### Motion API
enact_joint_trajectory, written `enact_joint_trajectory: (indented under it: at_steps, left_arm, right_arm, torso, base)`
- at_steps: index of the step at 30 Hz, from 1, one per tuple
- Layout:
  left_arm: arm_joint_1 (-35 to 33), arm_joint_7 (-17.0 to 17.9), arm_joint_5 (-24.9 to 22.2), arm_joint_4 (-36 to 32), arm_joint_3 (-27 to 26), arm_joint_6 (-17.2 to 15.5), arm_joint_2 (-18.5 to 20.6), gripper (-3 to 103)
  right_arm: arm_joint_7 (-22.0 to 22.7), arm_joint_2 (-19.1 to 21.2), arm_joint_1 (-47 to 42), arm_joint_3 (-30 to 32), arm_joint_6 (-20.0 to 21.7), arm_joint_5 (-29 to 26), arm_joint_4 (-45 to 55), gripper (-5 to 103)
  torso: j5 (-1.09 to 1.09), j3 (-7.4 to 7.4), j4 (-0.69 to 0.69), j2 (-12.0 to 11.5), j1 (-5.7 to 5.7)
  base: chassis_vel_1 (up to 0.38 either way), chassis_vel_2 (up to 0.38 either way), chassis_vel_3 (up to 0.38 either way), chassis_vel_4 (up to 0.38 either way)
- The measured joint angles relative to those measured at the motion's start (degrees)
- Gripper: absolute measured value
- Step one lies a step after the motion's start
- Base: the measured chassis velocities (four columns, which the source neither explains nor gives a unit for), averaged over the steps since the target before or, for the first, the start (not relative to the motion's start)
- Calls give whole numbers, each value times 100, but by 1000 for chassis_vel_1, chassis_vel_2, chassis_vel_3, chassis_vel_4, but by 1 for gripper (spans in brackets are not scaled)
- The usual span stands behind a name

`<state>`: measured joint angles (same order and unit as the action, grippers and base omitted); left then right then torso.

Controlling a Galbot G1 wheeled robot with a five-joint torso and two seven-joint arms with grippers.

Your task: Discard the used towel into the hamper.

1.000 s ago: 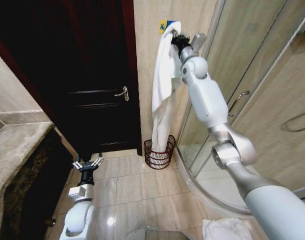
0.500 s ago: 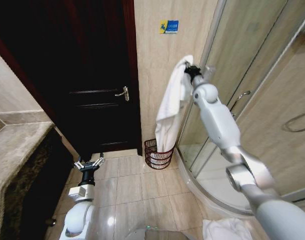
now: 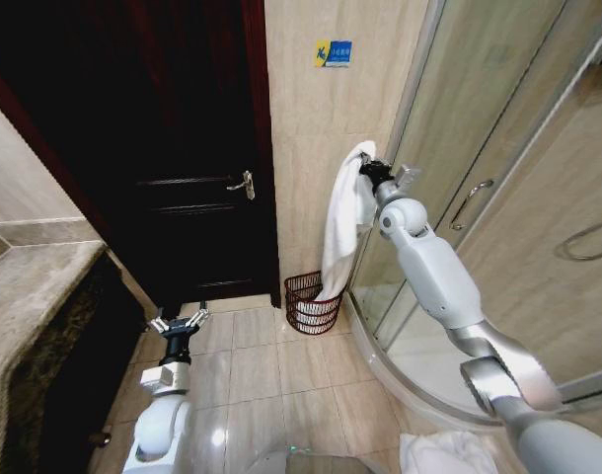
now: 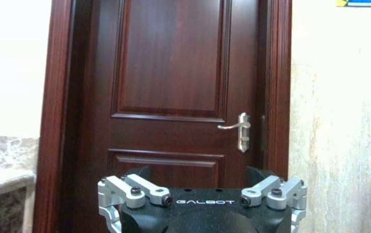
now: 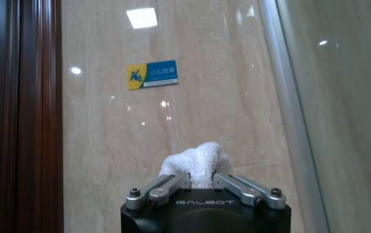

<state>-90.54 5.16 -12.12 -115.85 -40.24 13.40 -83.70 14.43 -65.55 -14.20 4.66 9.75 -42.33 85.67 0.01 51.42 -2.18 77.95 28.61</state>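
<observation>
Hanging from the right end effector [image 3: 373,174] in the head view, the towel [image 3: 342,222] is white, soft and folded lengthwise, its lower end dropping into the hamper [image 3: 312,302]. That hamper is a small round basket of dark red-brown wire mesh with a flared rim, standing on the glossy beige tile floor [image 3: 271,370] by the wall, between the dark wooden door [image 3: 183,148] and the curved glass shower door [image 3: 479,188]. The right arm reaches forward and up, elbow low. The left end effector [image 3: 178,323] is held out level, fingers spread.

From the left wrist, those fingers [image 4: 128,191] stand apart before the door.

From the right wrist, the end effector [image 5: 201,182] pinches a nubby terry tuft of towel [image 5: 198,160], seemingly firmly.
</observation>
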Motion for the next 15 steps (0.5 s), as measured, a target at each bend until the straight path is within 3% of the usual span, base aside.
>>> enact_joint_trajectory:
  at_steps: [15]
  left_arm:
    - [-57,26,58,-50,173,-45,18,100]
  right_arm:
    - [217,186,-811,73,113,-155,952,3]
  torso:
    - [-1,0,0,0,1]
  base:
    - [-43,46,42,-46]
